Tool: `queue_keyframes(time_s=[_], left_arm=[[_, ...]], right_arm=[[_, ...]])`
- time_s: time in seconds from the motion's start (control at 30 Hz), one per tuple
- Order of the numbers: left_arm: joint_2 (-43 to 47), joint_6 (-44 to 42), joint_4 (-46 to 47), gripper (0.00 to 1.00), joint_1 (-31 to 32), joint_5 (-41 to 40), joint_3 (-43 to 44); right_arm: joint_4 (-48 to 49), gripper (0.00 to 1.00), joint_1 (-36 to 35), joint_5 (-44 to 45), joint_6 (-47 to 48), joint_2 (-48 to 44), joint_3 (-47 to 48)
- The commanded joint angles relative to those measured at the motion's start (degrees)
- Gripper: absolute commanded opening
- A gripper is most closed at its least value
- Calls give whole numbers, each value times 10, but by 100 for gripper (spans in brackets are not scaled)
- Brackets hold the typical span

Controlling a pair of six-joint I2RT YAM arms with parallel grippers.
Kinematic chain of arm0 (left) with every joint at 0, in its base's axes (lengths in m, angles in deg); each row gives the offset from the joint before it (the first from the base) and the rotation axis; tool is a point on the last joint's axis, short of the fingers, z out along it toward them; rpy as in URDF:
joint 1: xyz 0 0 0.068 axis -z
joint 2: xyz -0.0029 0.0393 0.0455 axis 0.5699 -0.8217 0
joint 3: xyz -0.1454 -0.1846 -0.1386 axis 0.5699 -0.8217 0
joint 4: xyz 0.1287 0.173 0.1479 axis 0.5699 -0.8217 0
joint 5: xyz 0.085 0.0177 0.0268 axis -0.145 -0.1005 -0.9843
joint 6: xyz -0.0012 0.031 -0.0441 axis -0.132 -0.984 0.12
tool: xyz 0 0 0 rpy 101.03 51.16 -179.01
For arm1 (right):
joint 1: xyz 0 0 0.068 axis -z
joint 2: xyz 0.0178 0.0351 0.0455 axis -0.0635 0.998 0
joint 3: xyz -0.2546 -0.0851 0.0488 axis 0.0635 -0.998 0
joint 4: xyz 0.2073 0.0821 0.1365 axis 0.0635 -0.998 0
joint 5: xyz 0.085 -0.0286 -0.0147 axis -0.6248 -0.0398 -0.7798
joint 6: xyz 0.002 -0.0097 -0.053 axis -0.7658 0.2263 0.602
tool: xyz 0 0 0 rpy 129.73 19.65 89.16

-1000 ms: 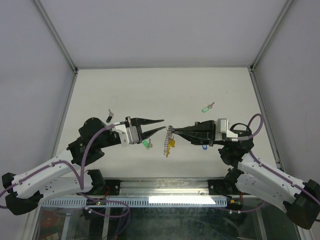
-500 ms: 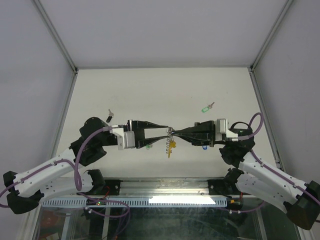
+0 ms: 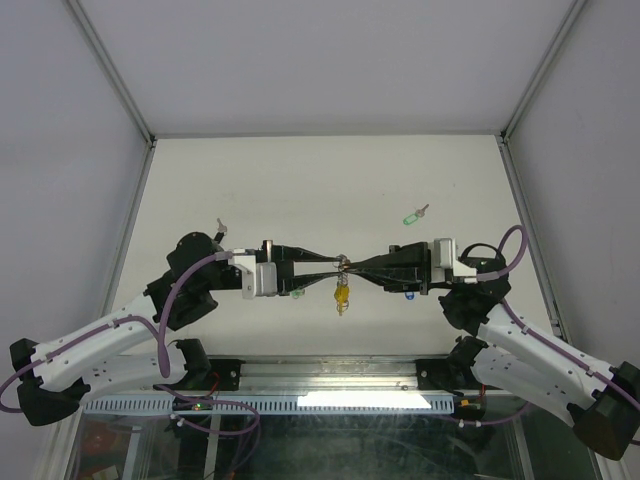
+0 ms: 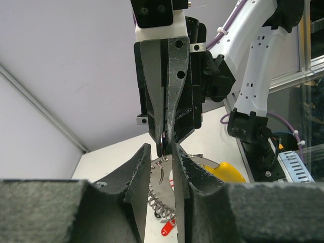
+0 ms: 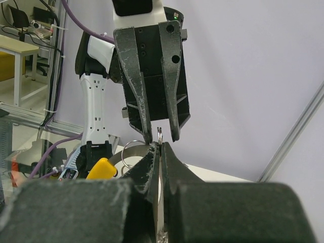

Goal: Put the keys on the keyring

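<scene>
A black-tagged key [image 3: 220, 228] lies on the table [image 3: 300, 180] at ten o'clock of the left gripper [image 3: 335, 263], its fingers narrowly apart astride the top of the keyring [image 3: 343, 283], which dangles toward six o'clock, clamped tight by the right gripper [image 3: 350, 265], a green-tagged key [image 3: 413, 215] at its two o'clock.

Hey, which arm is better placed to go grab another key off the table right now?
Left. The right tool is shut on the keyring, holding it up. The left tool has its fingers apart around the ring's end, gripping nothing, and a green-tagged key lies right beside it.
</scene>
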Motion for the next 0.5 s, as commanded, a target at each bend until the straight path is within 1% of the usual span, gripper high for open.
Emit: queue_keyframes(time_s=[0.0, 0.1, 0.17, 0.23, 0.33, 0.47], left_arm=[[-3, 4, 16, 20, 5, 11, 10], [-4, 3, 13, 13, 5, 6, 10], [-3, 3, 11, 12, 5, 3, 11], [-3, 3, 9, 11, 5, -1, 10], [-6, 3, 10, 18, 5, -7, 12], [-13, 3, 6, 19, 5, -6, 18]], right_arm=[[35, 0, 0, 2, -4, -15, 27], [34, 0, 0, 2, -6, -18, 27], [34, 0, 0, 1, -6, -20, 27], [32, 0, 0, -1, -5, -21, 27], [26, 0, 0, -6, -3, -22, 27], [19, 0, 0, -10, -2, -22, 29]])
